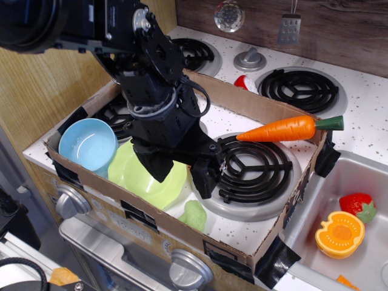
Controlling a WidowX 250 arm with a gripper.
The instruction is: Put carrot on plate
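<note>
The orange carrot (282,128) with its dark green stub lies tilted across the right rim of the cardboard box, its tip pointing left over the front-right burner (254,167). The lime-green plate (142,177) sits at the box's front left, partly hidden by the arm. My black gripper (182,174) hangs open and empty over the plate's right edge, well to the left of the carrot. One finger (159,165) is over the plate and the other (205,179) is at the burner's edge.
A light blue bowl (90,142) sits left of the plate. A pale green leafy toy (194,213) lies by the box's front wall (182,233). The sink (357,182) at right holds a halved orange pumpkin toy (339,233) and a strawberry (357,205). Further burners lie behind.
</note>
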